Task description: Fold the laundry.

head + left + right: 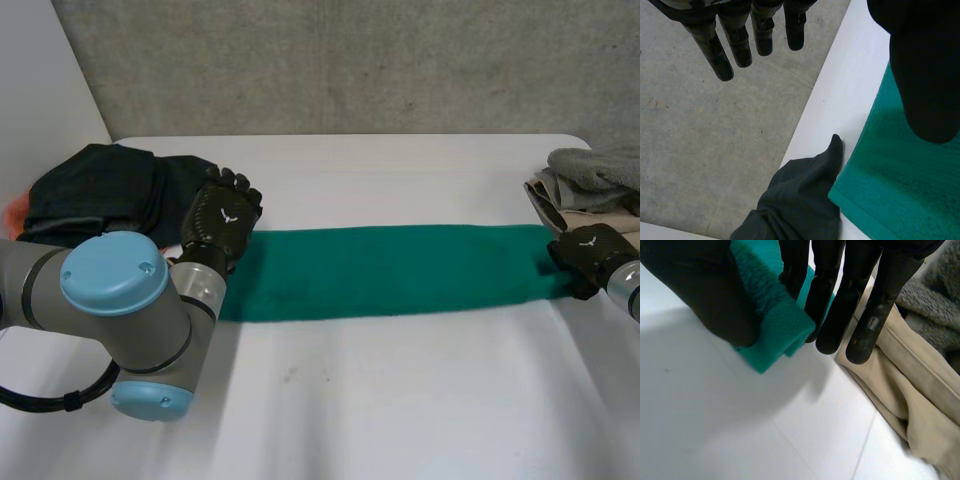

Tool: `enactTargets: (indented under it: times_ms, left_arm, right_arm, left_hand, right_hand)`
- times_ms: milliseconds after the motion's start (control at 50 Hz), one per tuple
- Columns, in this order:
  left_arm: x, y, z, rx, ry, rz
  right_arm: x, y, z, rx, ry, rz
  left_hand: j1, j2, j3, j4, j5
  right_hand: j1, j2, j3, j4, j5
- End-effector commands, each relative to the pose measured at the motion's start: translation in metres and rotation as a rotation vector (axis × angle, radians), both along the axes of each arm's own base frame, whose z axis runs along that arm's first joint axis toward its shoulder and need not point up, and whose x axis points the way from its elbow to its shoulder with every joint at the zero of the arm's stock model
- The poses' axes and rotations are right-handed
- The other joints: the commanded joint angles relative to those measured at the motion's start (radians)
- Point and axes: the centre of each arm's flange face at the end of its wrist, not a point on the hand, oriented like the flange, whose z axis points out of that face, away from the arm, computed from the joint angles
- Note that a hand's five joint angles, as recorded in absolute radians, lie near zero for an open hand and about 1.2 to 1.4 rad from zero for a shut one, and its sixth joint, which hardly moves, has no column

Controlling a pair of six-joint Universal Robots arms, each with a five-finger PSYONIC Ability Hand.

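Between the 2 hands green towel [390, 270] lies lengthwise: right hand [710, 295] seemingly pinches 1 end; left hand [222, 215] straight-fingered, empty.

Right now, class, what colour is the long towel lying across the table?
The towel is plain green, clearest in the head view.

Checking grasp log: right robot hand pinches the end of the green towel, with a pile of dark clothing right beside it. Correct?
No, the pile is wrong. The right robot hand pinches the end of the green towel, but beside it lie beige clothing and grey clothing, per the right wrist view. The dark clothing sits at the other end.
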Motion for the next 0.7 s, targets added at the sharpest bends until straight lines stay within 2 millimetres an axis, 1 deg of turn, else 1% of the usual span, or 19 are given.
enactTargets:
  times_ms: [20, 40, 100, 120, 180, 200, 280, 320, 340, 360, 400, 420, 480, 500, 560, 580, 640, 660, 700]
  left_arm:
    - [0.000, 0.001, 0.006, -0.010, 0.003, 0.000]
    - [0.001, 0.002, 0.011, -0.019, 0.009, 0.000]
    - [0.003, 0.004, 0.016, -0.028, 0.016, 0.002]
    - [0.005, 0.006, 0.019, -0.031, 0.017, 0.005]
    - [0.007, 0.007, 0.024, -0.041, 0.023, 0.006]
    - [0.009, 0.008, 0.027, -0.045, 0.027, 0.009]
    - [0.018, 0.009, 0.029, -0.043, 0.027, 0.026]
    - [0.019, 0.010, 0.031, -0.044, 0.028, 0.029]
    - [0.020, 0.010, 0.031, -0.044, 0.030, 0.031]
    - [0.021, 0.011, 0.031, -0.039, 0.032, 0.032]
    - [0.022, 0.011, 0.031, -0.039, 0.036, 0.034]
    - [0.024, 0.011, 0.034, -0.042, 0.046, 0.040]
    - [0.027, 0.010, 0.037, -0.042, 0.061, 0.047]
    - [0.029, 0.009, 0.039, -0.043, 0.072, 0.053]
    - [0.031, 0.008, 0.041, -0.043, 0.089, 0.059]
    - [0.032, 0.008, 0.043, -0.045, 0.101, 0.060]
    - [0.033, 0.007, 0.046, -0.049, 0.112, 0.062]
    - [0.033, 0.008, 0.047, -0.049, 0.115, 0.062]
    - [0.033, 0.008, 0.047, -0.048, 0.118, 0.062]
  right_arm:
    - [-0.025, -0.003, 0.006, -0.009, 0.042, -0.130]
    - [-0.032, -0.001, 0.012, -0.016, 0.054, -0.158]
    - [-0.044, 0.002, 0.023, -0.029, 0.090, -0.196]
    - [-0.054, 0.003, 0.025, -0.040, 0.118, -0.214]
    - [-0.073, 0.004, 0.029, -0.046, 0.176, -0.249]
    - [-0.086, 0.003, 0.030, -0.044, 0.230, -0.273]
    - [-0.100, 0.001, 0.037, -0.073, 0.345, -0.285]
    - [-0.093, 0.000, 0.043, -0.099, 0.362, -0.265]
    - [-0.083, -0.001, 0.046, -0.118, 0.363, -0.243]
    - [-0.056, -0.001, 0.057, -0.175, 0.354, -0.182]
    - [-0.023, 0.002, 0.068, -0.238, 0.333, -0.110]
    - [0.005, 0.007, 0.075, -0.286, 0.305, -0.049]
    - [0.048, 0.018, 0.081, -0.343, 0.258, 0.051]
    - [0.078, 0.028, 0.086, -0.384, 0.228, 0.129]
    - [0.131, 0.052, 0.097, -0.468, 0.175, 0.289]
    - [0.167, 0.071, 0.101, -0.518, 0.134, 0.411]
    - [0.208, 0.097, 0.096, -0.553, 0.088, 0.561]
    - [0.234, 0.115, 0.084, -0.554, 0.063, 0.662]
    - [0.254, 0.130, 0.072, -0.549, 0.044, 0.744]
  left_hand:
    - [-0.021, -0.029, -0.035, -0.028, -0.047]
    - [-0.021, -0.029, -0.035, -0.028, -0.047]
    - [-0.021, -0.029, -0.035, -0.028, -0.047]
    - [-0.021, -0.029, -0.035, -0.028, -0.047]
    - [-0.021, -0.029, -0.035, -0.028, -0.047]
    - [-0.021, -0.029, -0.035, -0.028, -0.047]
    - [-0.021, -0.029, -0.035, -0.028, -0.047]
    - [-0.021, -0.029, -0.035, -0.028, -0.047]
    - [-0.021, -0.029, -0.035, -0.028, -0.047]
    - [-0.021, -0.029, -0.035, -0.028, -0.047]
    - [-0.021, -0.029, -0.035, -0.028, -0.047]
    - [-0.021, -0.029, -0.035, -0.028, -0.047]
    - [-0.021, -0.029, -0.035, -0.028, -0.047]
    - [-0.021, -0.029, -0.035, -0.028, -0.047]
    - [-0.021, -0.029, -0.035, -0.028, -0.047]
    - [-0.021, -0.029, -0.035, -0.028, -0.047]
    - [-0.021, -0.029, -0.035, -0.028, -0.047]
    - [-0.021, -0.029, -0.035, -0.028, -0.047]
    - [-0.021, -0.029, -0.035, -0.028, -0.047]
  right_hand:
    - [0.442, 0.251, 0.266, 0.264, 0.299]
    - [0.442, 0.251, 0.266, 0.264, 0.299]
    - [0.442, 0.251, 0.266, 0.264, 0.299]
    - [0.442, 0.251, 0.266, 0.264, 0.299]
    - [0.442, 0.251, 0.266, 0.264, 0.299]
    - [0.442, 0.251, 0.266, 0.264, 0.299]
    - [0.442, 0.251, 0.266, 0.264, 0.299]
    - [0.442, 0.251, 0.266, 0.264, 0.299]
    - [0.442, 0.251, 0.266, 0.264, 0.299]
    - [0.442, 0.251, 0.266, 0.264, 0.299]
    - [0.442, 0.251, 0.266, 0.264, 0.299]
    - [0.442, 0.251, 0.266, 0.264, 0.299]
    - [0.442, 0.251, 0.266, 0.264, 0.299]
    - [0.442, 0.251, 0.266, 0.264, 0.299]
    - [0.442, 0.251, 0.266, 0.264, 0.299]
    - [0.442, 0.251, 0.266, 0.264, 0.299]
    - [0.442, 0.251, 0.266, 0.264, 0.299]
    - [0.442, 0.251, 0.266, 0.264, 0.299]
    - [0.442, 0.251, 0.266, 0.264, 0.299]
